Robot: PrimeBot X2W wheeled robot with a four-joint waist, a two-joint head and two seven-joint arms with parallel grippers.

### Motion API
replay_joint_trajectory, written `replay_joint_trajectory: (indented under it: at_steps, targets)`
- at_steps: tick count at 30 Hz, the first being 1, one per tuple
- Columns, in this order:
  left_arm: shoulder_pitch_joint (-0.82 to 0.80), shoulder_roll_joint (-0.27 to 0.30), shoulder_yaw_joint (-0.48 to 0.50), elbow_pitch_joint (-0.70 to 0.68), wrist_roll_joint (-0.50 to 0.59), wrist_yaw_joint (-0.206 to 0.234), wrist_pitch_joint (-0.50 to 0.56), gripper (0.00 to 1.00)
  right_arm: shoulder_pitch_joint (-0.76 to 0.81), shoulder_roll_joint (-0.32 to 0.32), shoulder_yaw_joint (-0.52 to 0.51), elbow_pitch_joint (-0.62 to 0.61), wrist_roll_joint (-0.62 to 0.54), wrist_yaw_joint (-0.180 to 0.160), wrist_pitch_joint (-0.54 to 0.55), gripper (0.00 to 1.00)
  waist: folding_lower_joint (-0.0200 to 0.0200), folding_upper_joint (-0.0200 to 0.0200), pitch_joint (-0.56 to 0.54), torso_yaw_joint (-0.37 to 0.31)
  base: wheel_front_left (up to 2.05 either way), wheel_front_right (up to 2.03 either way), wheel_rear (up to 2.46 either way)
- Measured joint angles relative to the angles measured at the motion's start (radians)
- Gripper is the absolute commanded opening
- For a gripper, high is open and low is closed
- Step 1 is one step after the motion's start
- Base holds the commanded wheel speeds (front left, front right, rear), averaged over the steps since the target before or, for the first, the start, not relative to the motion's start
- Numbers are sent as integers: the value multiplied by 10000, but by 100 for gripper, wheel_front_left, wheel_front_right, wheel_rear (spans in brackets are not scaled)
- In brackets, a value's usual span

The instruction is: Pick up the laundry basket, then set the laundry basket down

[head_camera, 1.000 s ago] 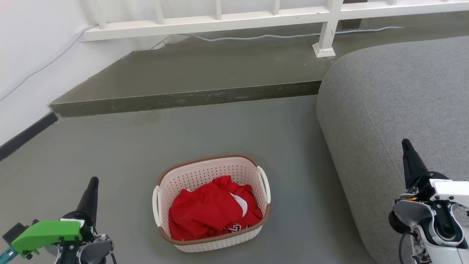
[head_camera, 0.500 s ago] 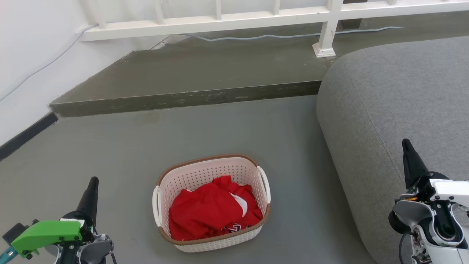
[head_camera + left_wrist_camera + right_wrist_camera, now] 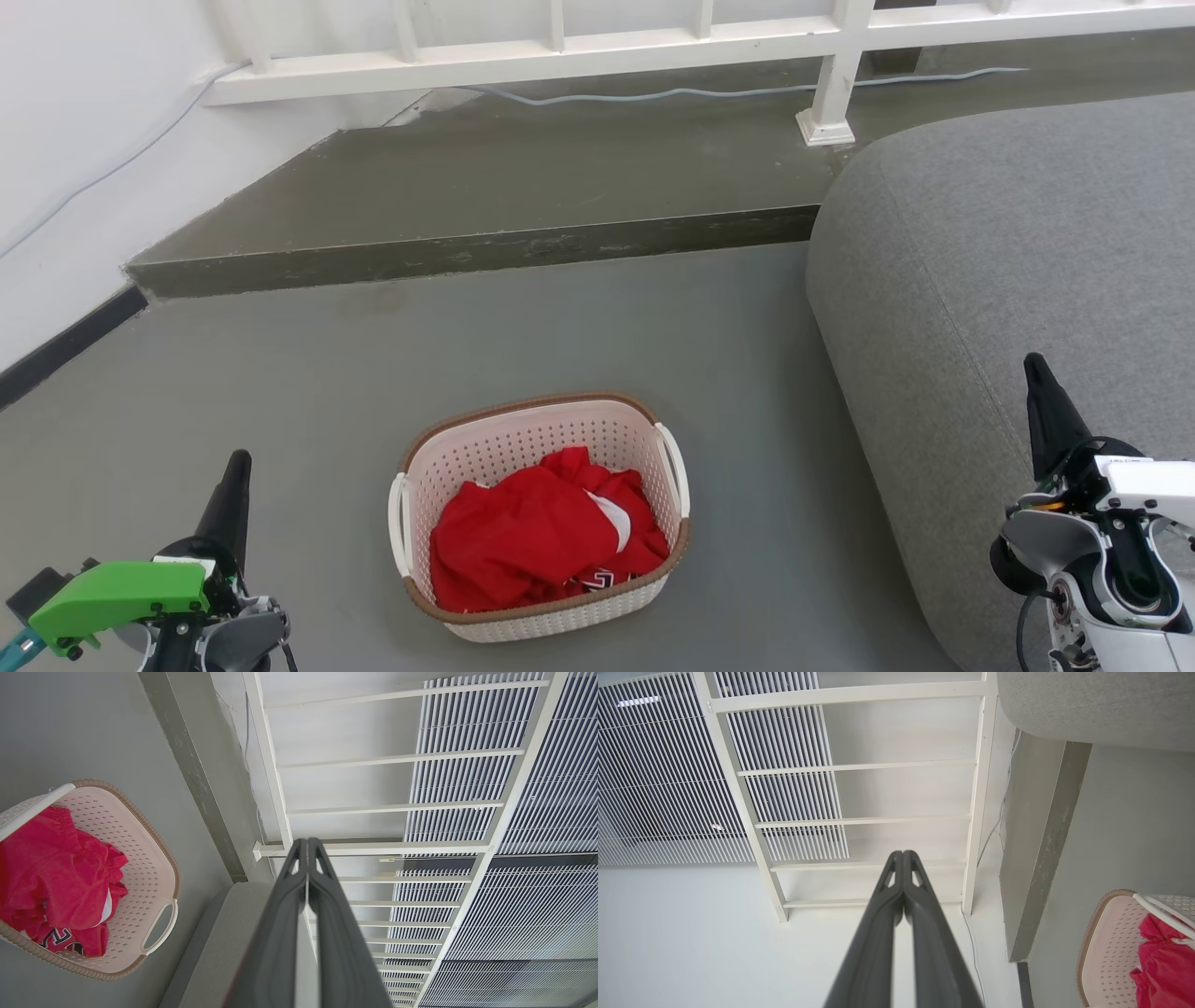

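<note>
The basket point(image 3: 523, 444), with a red cloth point(image 3: 541, 541) in it, sits on the floor point(image 3: 280, 373) between the left gripper point(image 3: 233, 485) and the right gripper point(image 3: 1041, 387), apart from both, nearer the left one, each with its fingers pressed together on nothing.

The left jaws sit at the head view's lower left, pressed together and holding nothing, the left fingers point(image 3: 226, 509) pointing up and away from a green housing point(image 3: 117, 590) on the wrist. The right jaws, at the lower right, are closed the same way and also hold nothing, the right fingers point(image 3: 1052, 420) leaning slightly leftward above a white wrist point(image 3: 1134, 485)
</note>
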Motion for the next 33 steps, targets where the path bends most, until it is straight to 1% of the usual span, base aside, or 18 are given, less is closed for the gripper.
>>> replay_joint_trajectory:
  at_steps: [33]
  targets:
    - [0, 0, 0, -2, 0, 0, 0, 0, 0, 2, -15, -2, -2, 0, 4, 0, 0, 0, 0, 0, 0, 0, 0]
